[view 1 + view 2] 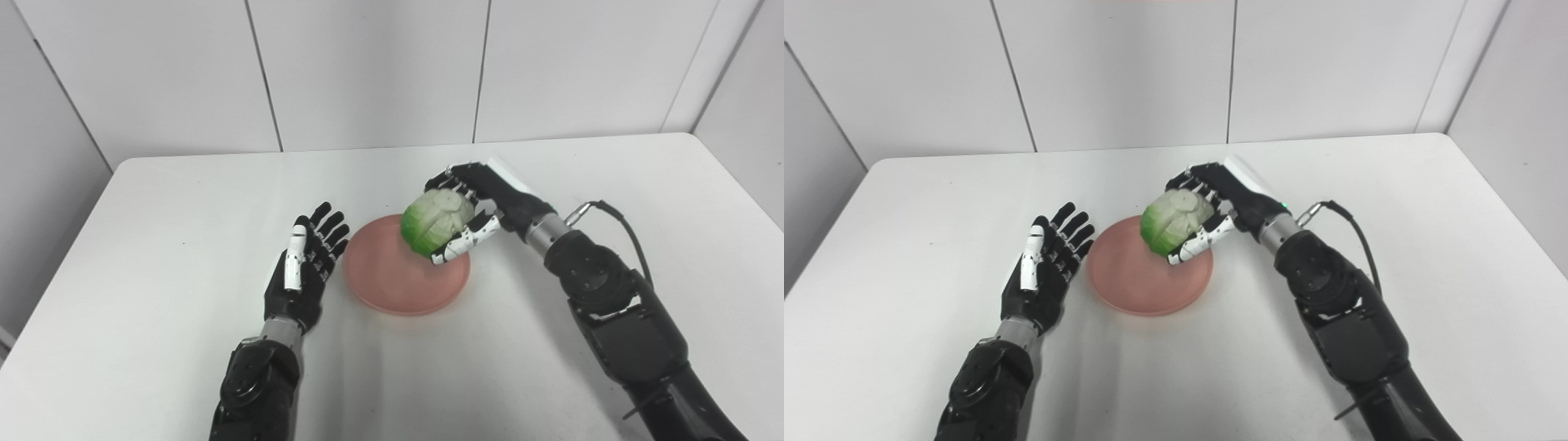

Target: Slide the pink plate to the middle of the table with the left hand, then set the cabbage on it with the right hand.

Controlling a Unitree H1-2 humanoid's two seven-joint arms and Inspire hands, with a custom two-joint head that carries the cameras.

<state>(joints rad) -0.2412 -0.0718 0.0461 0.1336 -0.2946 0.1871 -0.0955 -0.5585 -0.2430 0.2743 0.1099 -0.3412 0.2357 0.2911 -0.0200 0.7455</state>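
A pink plate (392, 278) lies near the middle of the white table (153, 202). My right hand (481, 208) is shut on a green and white cabbage (435, 222) and holds it over the plate's right far part; I cannot tell if the cabbage touches the plate. My left hand (306, 260) is open and empty, fingers apart, just left of the plate's rim and apart from it. The scene also shows in the right eye view, with the cabbage (1173, 226) over the plate (1139, 278).
A black cable (618, 223) loops from my right wrist over the table. White wall panels stand behind the table's far edge.
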